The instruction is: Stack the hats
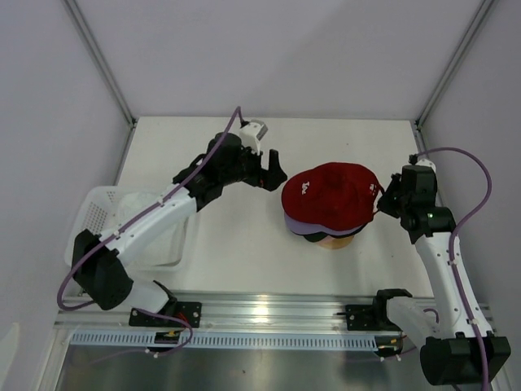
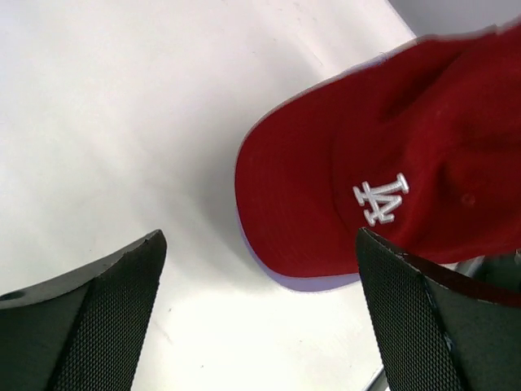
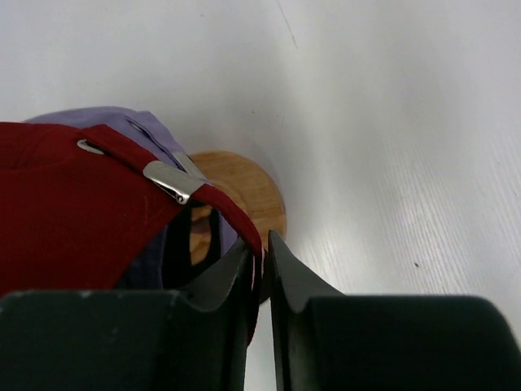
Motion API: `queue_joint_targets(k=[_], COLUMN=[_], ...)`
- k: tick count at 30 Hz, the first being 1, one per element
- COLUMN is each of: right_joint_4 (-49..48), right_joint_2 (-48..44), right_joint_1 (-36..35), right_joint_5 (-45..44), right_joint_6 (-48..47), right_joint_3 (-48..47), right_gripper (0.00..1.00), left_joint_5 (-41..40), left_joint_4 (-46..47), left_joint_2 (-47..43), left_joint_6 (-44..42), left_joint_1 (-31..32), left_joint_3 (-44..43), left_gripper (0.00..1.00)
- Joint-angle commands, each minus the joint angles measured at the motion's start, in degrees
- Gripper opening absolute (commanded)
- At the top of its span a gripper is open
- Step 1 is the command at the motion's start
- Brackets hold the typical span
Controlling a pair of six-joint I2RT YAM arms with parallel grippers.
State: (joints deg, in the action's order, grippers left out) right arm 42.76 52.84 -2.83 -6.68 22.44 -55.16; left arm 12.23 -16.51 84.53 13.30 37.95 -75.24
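At the worktop's point(image 1: 244, 252) left edge sits a white plastic mesh basket point(image 1: 102, 213). Left jaws gape wide, empty, beside the brim of a red fabric baseball cap point(image 1: 330, 195) topping a lavender fabric cap point(image 1: 298, 229) on a wooden stand point(image 1: 338, 243). Right jaws, nearly closed, pinch the red cap's back strap.

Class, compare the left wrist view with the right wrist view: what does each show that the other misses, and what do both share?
Left wrist only: the red cap's brim and white emblem, with the left gripper wide open.
Right wrist only: the cap's metal buckle, the wooden stand, and the right gripper pinching the strap.
Both: the red cap over a lavender cap, and the white table.
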Motion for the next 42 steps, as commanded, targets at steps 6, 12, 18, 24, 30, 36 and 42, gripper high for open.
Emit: queue_joint_targets(k=[6, 12, 18, 24, 30, 36, 42], right_joint_4=[-7.6, -7.5, -7.1, -7.2, -7.3, -8.1, -8.5], right_joint_2=[3.2, 5.1, 6.7, 5.9, 6.2, 7.1, 7.5], right_joint_1=[0.3, 0.3, 0.3, 0.3, 0.3, 0.3, 0.3], right_joint_5=[5.0, 3.8, 3.2, 2.9, 4.1, 5.4, 5.7], right_joint_6=[-2.3, -3.3, -2.8, -3.0, -2.2, -2.3, -2.1], right_joint_3=[-0.7, -0.2, 0.1, 0.5, -0.1, -0.4, 0.2], right_gripper=[0.19, 0.13, 0.10, 0.10, 0.10, 0.09, 0.08], left_joint_5=[-8.9, -13.6, -7.8, -6.4, -7.4, -3.9, -4.5], left_joint_4=[21.7, 37.9, 52.5, 60.1, 61.4, 71.7, 72.7], left_joint_2=[-7.4, -8.2, -1.5, 2.4, 4.4, 8.8, 9.1], left_joint_6=[23.1, 40.5, 49.4, 53.7, 56.2, 61.1, 60.2], left_joint_1=[-0.4, -0.3, -0.3, 1.0, 2.4, 2.9, 4.4], left_joint_3=[20.0, 32.1, 34.6, 36.4, 36.7, 38.2, 39.0], left_gripper=[0.99, 0.95, 0.91, 0.86, 0.85, 0.61, 0.22])
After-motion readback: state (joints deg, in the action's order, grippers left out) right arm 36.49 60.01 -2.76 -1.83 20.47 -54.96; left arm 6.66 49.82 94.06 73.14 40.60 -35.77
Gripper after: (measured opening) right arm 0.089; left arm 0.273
